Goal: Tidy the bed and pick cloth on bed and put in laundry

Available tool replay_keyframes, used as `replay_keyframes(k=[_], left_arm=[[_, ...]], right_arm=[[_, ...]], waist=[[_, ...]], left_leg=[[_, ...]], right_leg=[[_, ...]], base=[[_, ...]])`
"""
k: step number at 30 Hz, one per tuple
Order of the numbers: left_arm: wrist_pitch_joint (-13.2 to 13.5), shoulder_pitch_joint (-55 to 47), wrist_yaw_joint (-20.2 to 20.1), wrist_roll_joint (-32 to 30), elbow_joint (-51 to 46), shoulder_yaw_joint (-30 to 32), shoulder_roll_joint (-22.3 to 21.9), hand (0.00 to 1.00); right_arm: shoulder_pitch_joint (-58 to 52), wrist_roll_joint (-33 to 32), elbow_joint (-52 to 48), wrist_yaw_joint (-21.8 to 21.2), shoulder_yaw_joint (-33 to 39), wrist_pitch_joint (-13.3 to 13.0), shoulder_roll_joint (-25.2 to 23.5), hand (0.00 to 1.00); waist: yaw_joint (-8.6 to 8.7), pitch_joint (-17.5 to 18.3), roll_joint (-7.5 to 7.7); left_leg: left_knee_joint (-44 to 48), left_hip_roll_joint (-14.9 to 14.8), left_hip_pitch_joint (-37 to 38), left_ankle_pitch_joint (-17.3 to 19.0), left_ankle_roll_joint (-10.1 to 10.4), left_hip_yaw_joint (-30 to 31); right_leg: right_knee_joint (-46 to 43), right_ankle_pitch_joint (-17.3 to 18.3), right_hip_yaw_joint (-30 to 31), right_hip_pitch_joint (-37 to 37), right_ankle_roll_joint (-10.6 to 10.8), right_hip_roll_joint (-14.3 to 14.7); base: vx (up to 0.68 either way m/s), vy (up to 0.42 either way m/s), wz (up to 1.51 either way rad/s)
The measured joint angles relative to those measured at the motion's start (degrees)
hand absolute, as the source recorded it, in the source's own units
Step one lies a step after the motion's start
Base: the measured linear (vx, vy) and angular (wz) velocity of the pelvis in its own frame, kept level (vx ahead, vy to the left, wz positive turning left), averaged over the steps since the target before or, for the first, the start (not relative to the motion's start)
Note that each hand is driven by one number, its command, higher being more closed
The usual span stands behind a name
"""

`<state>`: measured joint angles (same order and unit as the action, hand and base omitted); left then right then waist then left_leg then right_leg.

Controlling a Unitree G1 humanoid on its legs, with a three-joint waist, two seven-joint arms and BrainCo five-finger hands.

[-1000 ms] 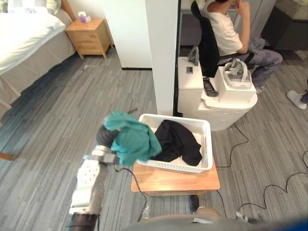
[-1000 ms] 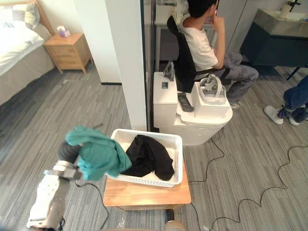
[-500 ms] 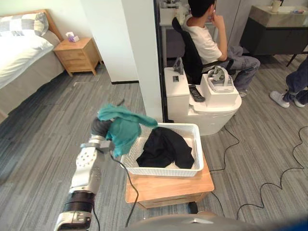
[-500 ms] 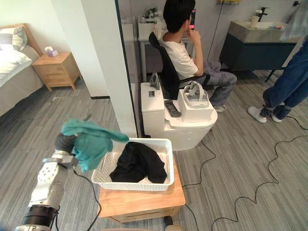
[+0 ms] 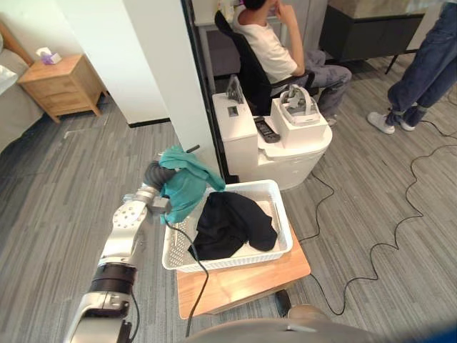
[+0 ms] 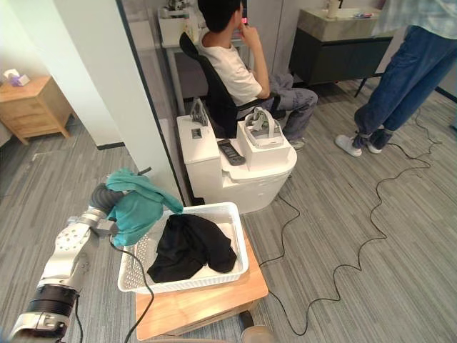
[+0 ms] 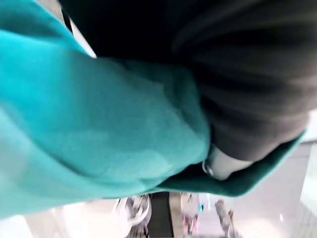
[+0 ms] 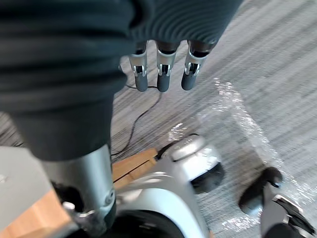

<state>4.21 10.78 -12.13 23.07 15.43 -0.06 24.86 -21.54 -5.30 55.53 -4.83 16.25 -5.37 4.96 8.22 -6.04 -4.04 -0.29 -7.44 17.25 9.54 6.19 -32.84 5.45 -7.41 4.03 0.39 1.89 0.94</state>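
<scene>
Teal cloth [image 5: 187, 187] bunched over L hand [image 5: 153, 174], fingers buried so grip can't tell; cloth hangs above basket [image 5: 243, 256] left rim, black garment [image 5: 232, 223] inside to its right; R hand [image 8: 162, 74] fingers straight, idle

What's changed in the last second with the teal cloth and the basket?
Mostly the camera swung. The left hand still carries the teal cloth at the left rim of the white basket, not released. The black garment stays inside, on the wooden stand.
</scene>
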Motion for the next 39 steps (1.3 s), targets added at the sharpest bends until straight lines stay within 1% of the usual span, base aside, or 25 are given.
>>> replay_keyframes(k=[1,2,6,9,11,13,15,17,18,19,21,24,25,28,32,34,36,39], left_arm=[[-1.1,0.0,-0.8,0.0,0.0,-0.1,-0.7,1.0],[-1.5,-0.1,-1.3,0.0,0.0,-0.1,-1.8,1.0],[-2.3,-2.4,-2.2,-0.1,0.0,-4.0,-5.0,1.0],[-3.6,-5.9,-2.9,-0.2,0.0,-6.9,-9.0,1.0],[-4.0,-8.2,-2.9,-1.9,0.0,-9.3,-9.8,1.0],[-4.0,-10.1,-1.9,-3.6,0.0,-9.9,-10.3,1.0],[-4.0,-12.4,1.6,-6.3,0.1,-10.9,-10.6,1.0],[-4.0,-13.0,4.4,-6.9,1.9,-10.9,-10.7,1.0],[-4.0,-13.0,5.5,-6.9,2.3,-10.8,-10.8,1.0],[-3.9,-13.0,7.3,-6.9,2.8,-10.5,-10.8,1.0],[-3.5,-12.7,9.6,-6.9,3.2,-10.0,-10.9,1.0],[-2.7,-11.2,12.2,-6.9,4.6,-8.1,-10.8,1.0],[-2.1,-10.5,12.9,-6.9,4.6,-7.4,-10.8,1.0],[-1.4,-8.2,14.6,-6.9,4.6,-6.0,-10.7,1.0],[-1.4,-4.1,15.0,-7.0,4.5,-3.8,-9.9,1.0],[-1.6,-1.3,14.9,-7.6,4.4,-3.8,-8.3,1.0],[-2.1,0.9,14.6,-9.1,4.4,-3.8,-7.4,1.0],[-2.9,4.1,13.8,-9.2,4.4,-3.8,-6.2,1.0]], right_arm=[[-0.4,0.0,-0.4,0.0,0.0,0.0,0.0,0.0],[-1.0,0.0,-1.2,-0.2,0.0,-0.1,-0.1,0.0],[-1.3,1.1,-3.1,-0.7,0.1,-0.2,-0.4,0.0],[-2.0,1.3,-4.7,-0.4,0.3,-0.5,-0.4,0.0],[-2.5,0.3,-5.1,-0.1,0.3,-0.5,-0.6,0.0],[-2.8,-0.1,-5.2,0.0,0.3,-0.5,-0.6,0.0],[-3.1,-0.1,-5.2,0.1,0.3,-0.4,-0.5,0.0],[-3.1,-0.1,-5.5,0.2,0.2,-0.4,-0.5,0.0],[-3.2,-0.1,-5.9,0.2,0.2,-0.4,-0.6,0.0],[-3.3,-0.1,-6.8,0.3,0.2,-0.4,-0.6,0.0],[-3.3,-0.1,-7.9,0.4,0.1,-0.4,-0.6,0.0],[-3.3,-0.1,-8.3,0.4,0.0,-0.4,-0.6,0.0],[-3.3,-0.1,-8.5,0.4,0.0,-0.4,-0.6,0.0],[-3.2,-0.1,-8.8,0.4,0.0,-0.6,-0.6,0.0],[-3.3,-0.1,-9.2,0.3,-1.1,-1.0,-0.6,0.0],[-3.4,-0.1,-9.7,0.0,-1.2,-1.4,-1.3,0.0],[-3.3,-0.1,-10.0,-0.2,-1.5,-1.4,-1.9,0.0],[-3.1,-0.3,-11.2,-0.9,-3.5,-1.4,-2.0,0.0]], waist=[[0.17,-0.1,0.15],[0.09,-0.2,0.32],[-0.09,-0.9,0.65],[0.07,-1.3,0.22],[0.26,-1.3,0.07],[0.27,-1.3,0.01],[0.26,-1.4,-0.18],[0.34,-1.5,-0.31],[0.31,-1.8,-0.01],[0.32,-1.8,-0.18],[0.37,-1.8,-0.16],[0.34,-2.7,0.36],[0.33,-3.5,0.93],[0.03,-4.4,1.95],[0.05,-4.6,2.3],[0.03,-4.8,2.49],[-0.03,-4.9,2.85],[-0.43,-5.7,3.3]], left_leg=[[0.3,0.0,0.0,0.0,0.0,-0.4],[0.6,0.0,0.1,0.2,0.2,-1.3],[1.5,-0.6,0.8,1.5,0.4,-4.1],[2.6,-0.9,1.7,2.3,0.4,-4.8],[2.8,-0.9,1.9,2.4,0.4,-4.9],[3.0,-1.0,1.9,2.4,0.4,-5.0],[3.6,-1.3,1.9,2.7,0.4,-5.5],[3.7,-1.4,1.8,2.7,0.5,-5.8],[3.8,-1.4,1.7,2.7,0.5,-6.0],[4.0,-1.4,1.3,3.0,0.8,-6.2],[4.9,-1.4,-0.2,3.3,0.8,-6.3],[5.8,-1.4,-1.4,3.2,0.6,-6.5],[6.4,-1.6,-1.6,3.4,0.6,-6.6],[7.7,-1.8,-2.6,3.9,0.5,-6.6],[10.7,-2.8,-4.2,5.4,0.5,-6.5],[12.1,-3.3,-4.5,6.2,0.5,-6.5],[13.9,-4.0,-5.6,7.1,0.4,-6.4],[17.5,-5.1,-8.6,8.9,0.1,-6.2]], right_leg=[[0.0,0.0,0.4,0.0,0.0,0.0],[0.0,0.0,0.9,0.0,0.0,0.0],[-0.2,-0.2,2.4,0.2,-0.2,0.8],[-2.2,0.3,3.0,0.2,0.0,1.1],[-2.6,0.5,3.0,0.4,0.2,1.0],[-2.6,0.5,3.0,0.4,0.2,0.9],[-2.7,0.5,3.0,0.4,0.2,1.1],[-3.1,0.6,3.1,0.1,0.3,1.1],[-3.4,0.6,3.1,-0.2,0.3,1.1],[-4.0,0.6,3.3,-0.9,0.3,1.2],[-4.8,0.8,3.5,-2.6,0.2,1.0],[-6.4,0.9,3.8,-4.3,0.1,1.0],[-6.6,0.9,3.9,-4.4,0.1,1.0],[-7.1,0.8,4.0,-5.3,0.1,0.9],[-7.6,0.9,4.0,-6.0,0.2,0.9],[-8.1,0.9,3.9,-6.0,0.2,1.0],[-8.4,1.0,3.9,-6.6,0.3,1.1],[-8.8,1.0,4.0,-8.5,0.5,1.1]], base=[[-0.08,-0.054,-0.14],[-0.11,-0.068,-0.18],[-0.11,-0.06,-0.21],[-0.09,-0.05,-0.11],[-0.09,-0.041,0.01],[-0.07,-0.04,-0.02],[-0.06,-0.049,-0.05],[-0.06,-0.052,-0.04],[-0.05,-0.041,-0.09],[-0.06,-0.033,-0.1],[-0.05,-0.035,-0.1],[-0.02,-0.029,-0.07],[0.0,0.0,0.0],[-0.01,-0.008,-0.01],[0.0,0.0,0.0],[0.0,0.0,0.0],[0.0,0.0,0.0],[-0.04,0.013,-0.03]])
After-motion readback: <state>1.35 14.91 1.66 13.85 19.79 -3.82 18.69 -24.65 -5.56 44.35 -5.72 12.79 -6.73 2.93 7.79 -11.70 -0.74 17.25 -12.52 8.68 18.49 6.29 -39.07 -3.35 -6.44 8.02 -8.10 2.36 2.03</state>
